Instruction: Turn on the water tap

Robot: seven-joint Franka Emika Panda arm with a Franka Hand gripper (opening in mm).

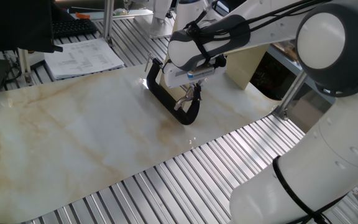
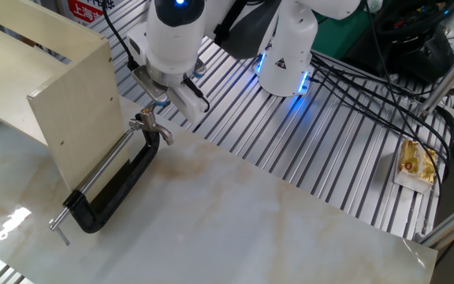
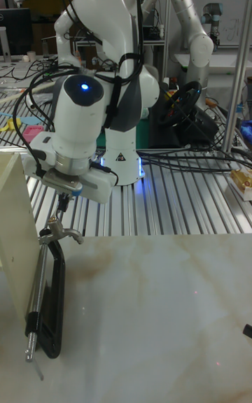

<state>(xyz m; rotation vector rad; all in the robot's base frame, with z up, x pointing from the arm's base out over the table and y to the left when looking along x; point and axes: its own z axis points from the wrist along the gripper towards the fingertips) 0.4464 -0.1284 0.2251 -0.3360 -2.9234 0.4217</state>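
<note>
Marble-patterned table (image 2: 235, 213), foreground. Glossy black clamp beside beige block (image 2: 69, 102); water tap with chrome lever (image 3: 61, 233) at far end. Gripper (image 3: 61, 208) directly above lever, fingers closed. Turning apparently not completed; lever contact unconfirmed.

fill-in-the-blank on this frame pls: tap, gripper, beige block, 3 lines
1. The gripper hangs directly above the tap's chrome ____ .
2. The water tap is held above the marble tabletop right beside the ____ block.
3. The black frame of the clamp is spanned by a thin ____ rod.

Missing words: lever; beige; silver
</note>
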